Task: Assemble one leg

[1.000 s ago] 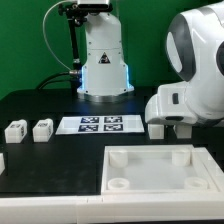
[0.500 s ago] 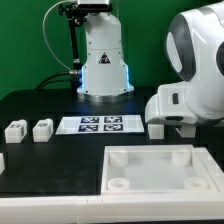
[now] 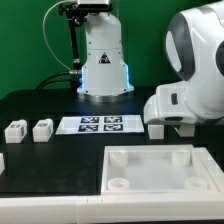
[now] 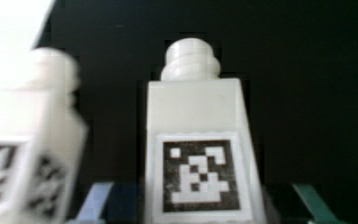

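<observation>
A small white plastic leg block with a black-and-white tag [image 4: 197, 140] sits on the black table [image 3: 50, 105], right between the robot's fingers [image 4: 108, 200]. The hand [image 4: 202, 205] is open and is not squeezing it yet. A second white leg block [image 4: 34, 130] sits just beside it. The big white square base with round holes [image 3: 150, 170] has no leg in it. Grabbing, carrying and fitting all look left to do.

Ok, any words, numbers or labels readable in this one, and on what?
No words, numbers or brands can be read.
There are only black-and-white coded squares, not text: several on the marker board, one on the leg in the wrist view.
</observation>
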Controlling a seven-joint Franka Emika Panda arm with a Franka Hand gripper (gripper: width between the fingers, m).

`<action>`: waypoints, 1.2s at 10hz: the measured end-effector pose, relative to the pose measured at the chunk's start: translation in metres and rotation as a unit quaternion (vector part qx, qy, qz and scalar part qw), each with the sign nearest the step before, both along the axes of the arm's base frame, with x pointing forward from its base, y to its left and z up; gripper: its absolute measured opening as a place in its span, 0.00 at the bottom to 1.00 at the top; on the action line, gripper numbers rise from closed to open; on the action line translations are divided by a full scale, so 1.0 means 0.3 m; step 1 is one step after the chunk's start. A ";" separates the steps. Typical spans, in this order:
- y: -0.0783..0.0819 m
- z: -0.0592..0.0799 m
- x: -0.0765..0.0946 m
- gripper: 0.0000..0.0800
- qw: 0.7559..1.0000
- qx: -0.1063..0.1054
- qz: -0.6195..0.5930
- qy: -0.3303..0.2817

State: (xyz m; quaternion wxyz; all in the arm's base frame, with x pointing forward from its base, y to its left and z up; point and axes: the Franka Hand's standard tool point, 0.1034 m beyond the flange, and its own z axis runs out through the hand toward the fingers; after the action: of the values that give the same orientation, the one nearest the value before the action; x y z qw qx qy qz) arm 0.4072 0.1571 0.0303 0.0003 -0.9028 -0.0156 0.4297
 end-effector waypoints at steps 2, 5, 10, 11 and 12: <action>-0.034 0.093 0.099 0.36 1.000 0.011 -0.002 -0.018; -0.095 0.263 0.175 0.36 0.998 0.024 -0.002 -0.051; -0.090 0.321 0.261 0.37 0.941 0.038 -0.015 -0.336; -0.120 0.311 0.324 0.37 0.920 0.050 0.006 -0.387; -0.181 0.358 0.425 0.37 0.910 0.058 0.018 -0.410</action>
State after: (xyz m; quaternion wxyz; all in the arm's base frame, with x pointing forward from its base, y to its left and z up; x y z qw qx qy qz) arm 0.5345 0.1028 0.1376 0.0384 -0.9975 -0.0554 0.0203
